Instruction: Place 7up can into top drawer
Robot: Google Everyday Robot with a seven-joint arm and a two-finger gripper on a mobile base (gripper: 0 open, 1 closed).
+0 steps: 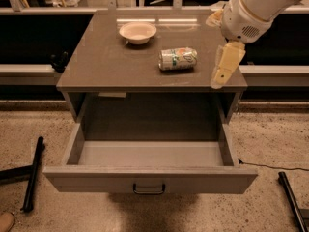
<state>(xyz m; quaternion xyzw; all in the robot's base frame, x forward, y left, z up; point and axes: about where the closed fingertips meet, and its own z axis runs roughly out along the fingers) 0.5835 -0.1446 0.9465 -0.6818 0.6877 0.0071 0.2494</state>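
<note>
The 7up can lies on its side on the grey-brown cabinet top, right of centre. The top drawer is pulled fully open below it, its pale grey inside empty, with a small dark handle on the front panel. My gripper hangs from the white arm at the upper right, over the cabinet top's right edge, a little to the right of the can and apart from it. It holds nothing.
A cream round bowl sits on the cabinet top behind and left of the can. Dark poles lie on the speckled floor at the left and lower right. A thin cable runs along the floor on the right.
</note>
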